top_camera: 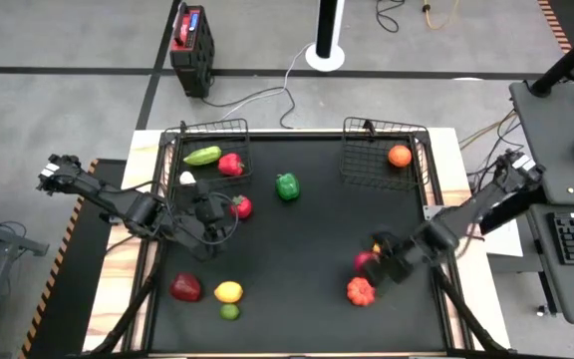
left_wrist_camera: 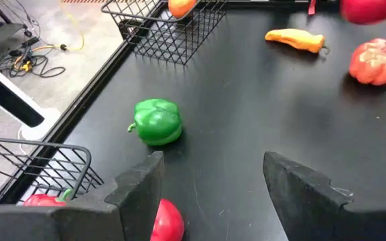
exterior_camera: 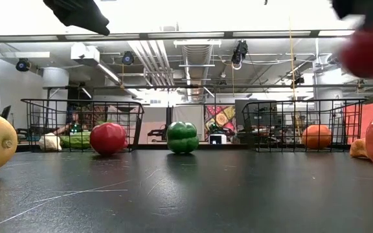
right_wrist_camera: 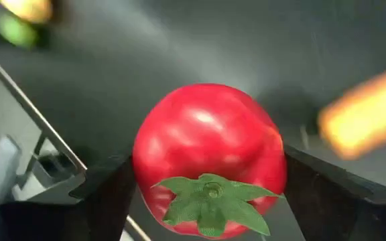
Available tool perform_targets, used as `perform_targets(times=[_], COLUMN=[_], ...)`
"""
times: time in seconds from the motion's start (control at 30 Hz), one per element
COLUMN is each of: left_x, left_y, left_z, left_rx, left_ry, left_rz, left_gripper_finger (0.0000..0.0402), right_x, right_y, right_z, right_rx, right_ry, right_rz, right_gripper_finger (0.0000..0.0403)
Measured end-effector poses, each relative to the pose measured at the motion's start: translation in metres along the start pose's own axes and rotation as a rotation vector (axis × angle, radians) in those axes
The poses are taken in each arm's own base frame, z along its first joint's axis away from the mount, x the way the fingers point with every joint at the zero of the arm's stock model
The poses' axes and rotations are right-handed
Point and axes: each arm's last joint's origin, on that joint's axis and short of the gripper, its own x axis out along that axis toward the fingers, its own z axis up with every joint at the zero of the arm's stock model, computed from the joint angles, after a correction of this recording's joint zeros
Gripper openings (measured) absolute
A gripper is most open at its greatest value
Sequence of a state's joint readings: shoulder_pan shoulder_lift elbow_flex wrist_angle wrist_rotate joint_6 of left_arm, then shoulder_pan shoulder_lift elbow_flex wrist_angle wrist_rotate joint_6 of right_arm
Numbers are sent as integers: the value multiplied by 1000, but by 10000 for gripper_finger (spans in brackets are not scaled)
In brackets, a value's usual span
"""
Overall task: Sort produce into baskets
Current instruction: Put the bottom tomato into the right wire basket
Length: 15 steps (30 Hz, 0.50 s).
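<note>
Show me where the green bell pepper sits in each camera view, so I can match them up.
High view: green bell pepper on the black mat between the two baskets.
Low view: centre, on the mat, between the two baskets.
Left wrist view: ahead of the left gripper, left of centre.
Right wrist view: not in it.
Shared landmark: the right basket holding an orange.

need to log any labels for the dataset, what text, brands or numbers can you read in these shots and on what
No text can be read in any view.
The red and black case on the floor past the table has a pale patch on top, too small to read.
The produce, both baskets and the black mat carry no lettering.
</note>
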State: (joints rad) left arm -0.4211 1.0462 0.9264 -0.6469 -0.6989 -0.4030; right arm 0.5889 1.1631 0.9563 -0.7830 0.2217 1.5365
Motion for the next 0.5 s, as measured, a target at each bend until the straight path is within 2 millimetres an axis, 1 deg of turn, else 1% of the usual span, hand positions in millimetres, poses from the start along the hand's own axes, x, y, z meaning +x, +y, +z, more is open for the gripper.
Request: perform_targets(times=[0.13, 0.23, 0.4, 0.5], left_x=[0, 0, 0, 0], left_y=[0, 0, -1, -2], left_z=[0, 0, 1, -1], left_rx=[-1, -4, -34, -56], left_ry=[-2, -3, -6, -7], left_rz=[-2, -3, -5, -10], left_gripper_finger=[237, 237, 237, 237], right_x=[-10, -25, -48, -59], right_y=[18, 26, 28, 18], right_z=[54, 96, 161, 195], right_rx=[-97, -162, -211, -192], right_ry=[-111, -199, -327, -349], right_rz=[16, 5, -75, -175], right_gripper_finger=[324, 324, 324, 324])
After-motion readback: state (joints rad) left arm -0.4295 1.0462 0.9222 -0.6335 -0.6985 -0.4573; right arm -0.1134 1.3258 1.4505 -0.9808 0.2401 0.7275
